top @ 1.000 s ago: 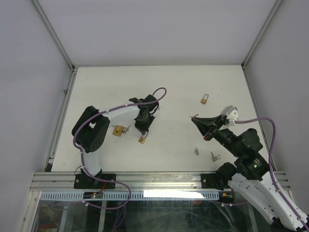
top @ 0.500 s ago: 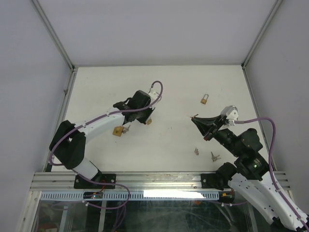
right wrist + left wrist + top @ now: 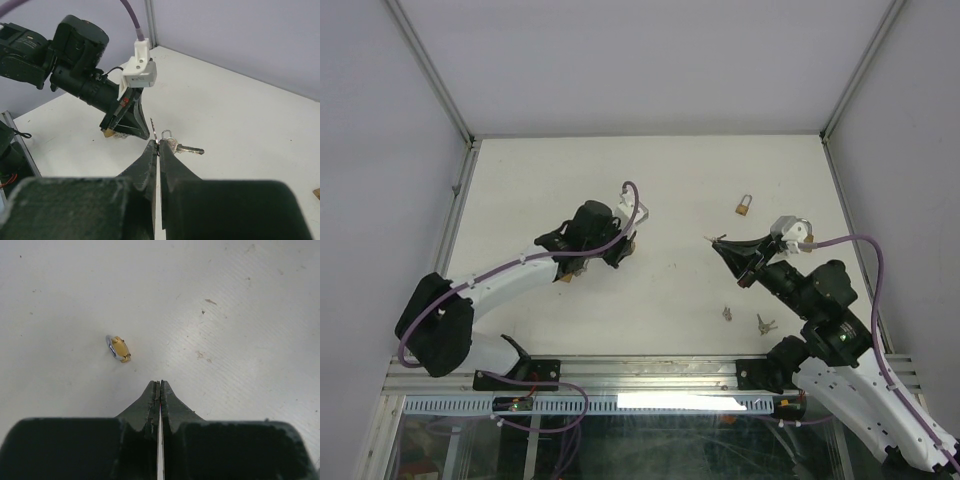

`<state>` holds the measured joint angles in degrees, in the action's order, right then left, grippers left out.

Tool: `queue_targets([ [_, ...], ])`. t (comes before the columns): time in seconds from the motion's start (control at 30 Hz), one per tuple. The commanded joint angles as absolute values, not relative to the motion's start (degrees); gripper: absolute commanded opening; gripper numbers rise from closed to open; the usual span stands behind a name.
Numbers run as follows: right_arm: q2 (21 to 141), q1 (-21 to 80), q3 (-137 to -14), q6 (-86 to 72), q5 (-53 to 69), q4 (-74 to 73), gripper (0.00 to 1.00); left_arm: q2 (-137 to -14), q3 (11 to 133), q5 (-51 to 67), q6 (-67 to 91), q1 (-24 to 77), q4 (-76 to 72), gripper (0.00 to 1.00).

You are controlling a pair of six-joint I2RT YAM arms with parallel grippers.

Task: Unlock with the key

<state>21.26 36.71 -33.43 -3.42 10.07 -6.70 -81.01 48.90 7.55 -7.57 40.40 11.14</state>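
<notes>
My right gripper [image 3: 159,142] [image 3: 722,245] is shut on a small silver key [image 3: 154,127] that sticks up edge-on from its tips. A ring and a second key [image 3: 187,148] hang beside it. My left gripper [image 3: 160,382] [image 3: 620,252] is shut with nothing between its jaws, angled down near the table's middle. A small brass padlock [image 3: 118,348] [image 3: 107,134] lies on the table just past the left gripper's tip, apart from it. The two grippers face each other a short way apart.
A second brass padlock [image 3: 745,206] lies at the back right. Another brass padlock [image 3: 563,272] shows partly under the left arm. Two loose keys [image 3: 727,313] [image 3: 765,323] lie near the right arm's base. White walls and an aluminium frame [image 3: 450,210] enclose the table.
The left arm has stretched out, carrying its shut gripper away from the near edge toward the table's middle. The small padlock by its tip shifted with it. The right arm barely moved.
</notes>
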Motion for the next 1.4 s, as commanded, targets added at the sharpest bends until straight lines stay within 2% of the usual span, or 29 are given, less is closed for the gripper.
queue_targets([
  [0.0,21.7,36.6,-34.9,-3.8,10.5,-3.8,0.0,-75.2,51.4,12.1,-9.0,40.0,10.4,0.0],
  [0.03,21.9,36.6,-35.1,-3.6,10.7,-4.0,0.0,-74.1,51.7,13.8,-10.5,40.1,11.3,0.06],
  [0.07,21.9,36.6,-35.3,-3.5,10.8,-4.3,0.0,-73.2,51.9,16.7,-13.2,39.9,12.2,0.17],
  [0.13,22.0,36.6,-35.7,-2.9,11.0,-4.9,0.0,-73.0,55.4,28.8,-24.3,37.7,17.0,0.36],
  [0.2,21.9,36.6,-36.3,-2.1,11.1,-5.4,0.0,-75.3,62.0,42.3,-38.4,33.0,26.3,0.7],
  [0.23,21.8,36.6,-36.4,-1.7,11.2,-5.6,0.0,-76.5,65.2,45.7,-46.2,31.0,31.7,0.82],
  [0.27,21.8,36.6,-36.6,-1.3,11.3,-5.7,0.0,-77.3,67.4,46.7,-54.2,30.3,35.5,0.86],
  [0.37,21.8,36.6,-36.4,-0.1,11.7,-5.7,0.0,-81.2,72.5,45.0,-86.9,29.8,53.1,0.9],
  [0.47,22.0,36.6,-36.3,0.0,12.3,-5.3,0.0,-88.9,77.5,36.3,-118.8,29.8,73.0,0.88],
  [0.53,22.0,36.6,-36.2,-0.2,13.0,-5.2,0.0,-91.6,79.2,31.3,-131.0,29.9,74.2,0.91],
  [0.6,21.8,36.6,-36.3,-0.3,13.6,-5.4,0.0,-92.9,79.7,28.7,-140.5,30.0,70.5,0.97],
  [0.67,21.8,36.6,-36.3,-0.4,13.6,-5.5,0.0,-93.7,79.3,28.9,-146.7,30.9,65.1,0.99],
  [0.77,21.7,36.6,-36.6,-0.7,13.7,-5.4,0.0,-95.4,79.3,28.9,-153.1,32.1,61.2,0.99],
  [1.0,21.2,36.6,-36.8,-1.0,14.0,-6.7,0.0,-97.9,79.8,27.8,-153.6,33.9,57.5,0.99],
  [1.2,20.5,36.6,-36.2,-1.5,13.8,-5.8,0.0,-101.1,79.9,24.2,-153.6,35.5,52.7,0.9],
  [1.37,18.9,36.6,-35.7,-1.4,13.1,-6.1,0.0,-101.2,78.6,21.3,-153.6,35.5,52.3,0.89],
])
